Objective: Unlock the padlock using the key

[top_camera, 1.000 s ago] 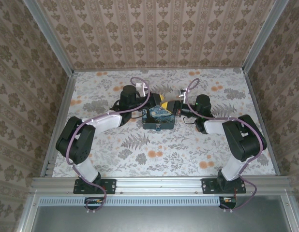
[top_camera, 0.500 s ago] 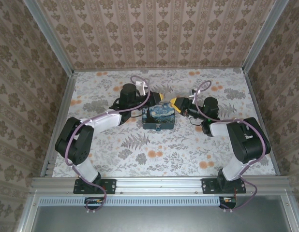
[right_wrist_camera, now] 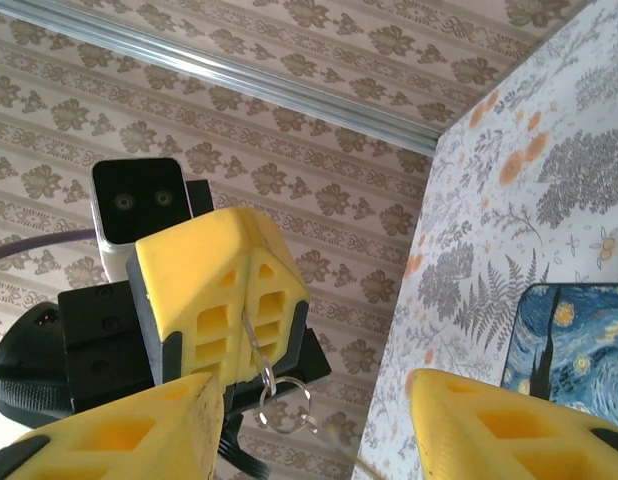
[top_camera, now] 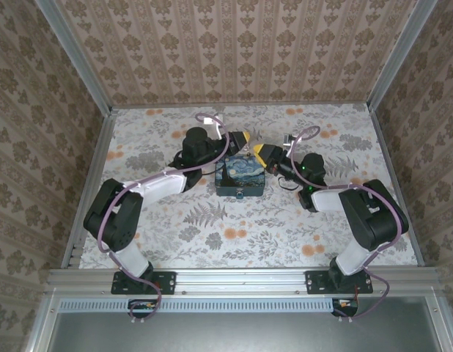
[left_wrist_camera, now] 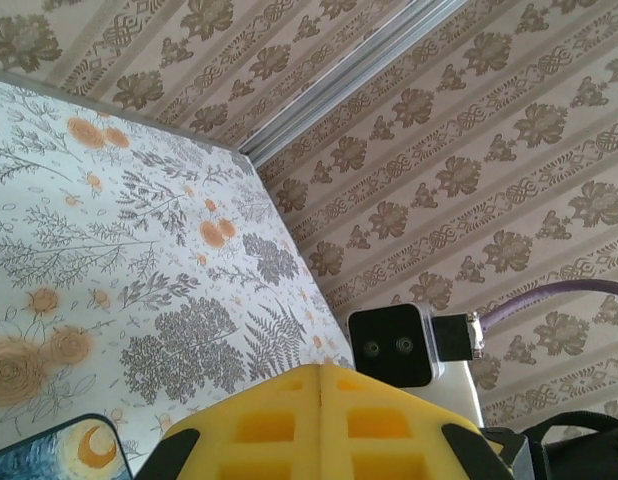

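Note:
My left gripper hangs above the far edge of the painted box, shut on the key. The thin metal key sticks out of the closed yellow fingers, and its ring dangles below. Seen from the left wrist, the yellow fingertips are pressed together and hide the key. My right gripper faces the left one from the box's far right corner. It is open, with the key ring hanging between its spread fingers. A tiny dark speck, the padlock, sits at the box's front edge, too small for detail.
The dark box with the swirly blue-and-yellow lid stands mid-table on the flowered cloth. Patterned walls and metal rails enclose the table. The left wrist camera sits close behind the left fingertips.
My right gripper has opened and drawn back to the right, away from the left gripper. The left gripper has lifted slightly toward the back with the key.

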Robot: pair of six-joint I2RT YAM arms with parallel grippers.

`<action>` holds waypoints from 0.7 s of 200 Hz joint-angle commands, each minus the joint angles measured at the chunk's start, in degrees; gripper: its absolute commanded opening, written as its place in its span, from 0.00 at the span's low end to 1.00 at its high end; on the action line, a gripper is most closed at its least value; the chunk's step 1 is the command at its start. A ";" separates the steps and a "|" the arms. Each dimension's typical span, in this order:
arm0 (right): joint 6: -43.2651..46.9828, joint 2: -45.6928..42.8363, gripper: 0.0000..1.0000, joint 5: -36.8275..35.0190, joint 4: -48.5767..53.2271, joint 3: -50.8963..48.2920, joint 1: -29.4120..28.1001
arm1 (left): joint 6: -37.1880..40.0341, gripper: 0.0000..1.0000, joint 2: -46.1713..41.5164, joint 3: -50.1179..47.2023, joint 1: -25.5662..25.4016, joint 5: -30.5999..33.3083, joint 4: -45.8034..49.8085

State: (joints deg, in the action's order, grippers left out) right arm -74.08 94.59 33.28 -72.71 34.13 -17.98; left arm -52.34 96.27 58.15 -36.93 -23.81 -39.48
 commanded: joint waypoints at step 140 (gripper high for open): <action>0.32 1.75 0.41 -0.92 -4.05 5.62 -2.94 | -2.42 0.00 0.59 -0.49 -1.48 4.83 -5.48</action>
State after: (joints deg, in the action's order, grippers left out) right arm -74.17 95.53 32.71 -73.78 38.76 -19.88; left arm -54.06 96.29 58.11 -37.85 -19.79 -42.87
